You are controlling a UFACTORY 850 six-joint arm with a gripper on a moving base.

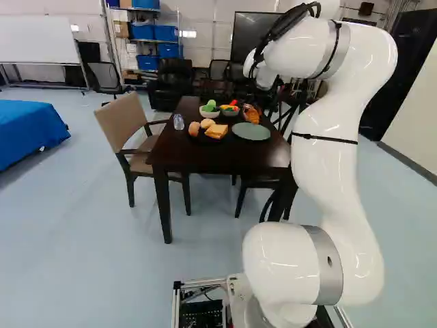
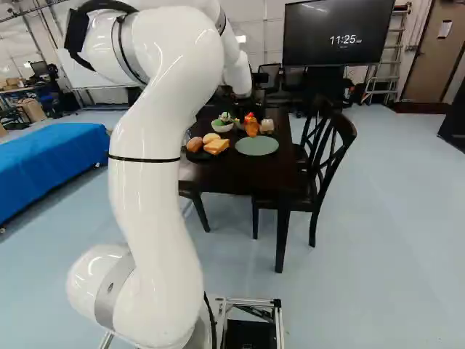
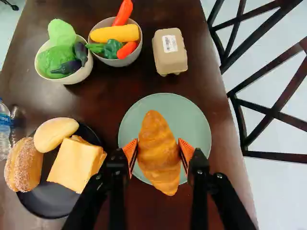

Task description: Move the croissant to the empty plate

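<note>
In the right base view my gripper [image 2: 243, 103] is over the far part of the table, with the orange-brown croissant [image 2: 251, 126] below it. The wrist view has the gripper [image 3: 159, 152] shut on the croissant [image 3: 159, 143], an orange pad against either side. Under the croissant lies the round green plate [image 3: 197, 125], partly covered by it from above. The plate [image 1: 251, 132] carries nothing else. In both base views the croissant appears beyond the plate's middle, seemingly held above the table; its exact height I cannot tell.
Beside the green plate, a black plate [image 3: 41, 208] holds bread pieces. Farther on are a bowl of green vegetables [image 3: 79, 75], a bowl with peppers and corn [image 3: 136, 53], and a carton [image 3: 170, 50]. A bottle [image 1: 178, 122] stands near the table's edge; chairs [image 2: 330, 160] flank the table.
</note>
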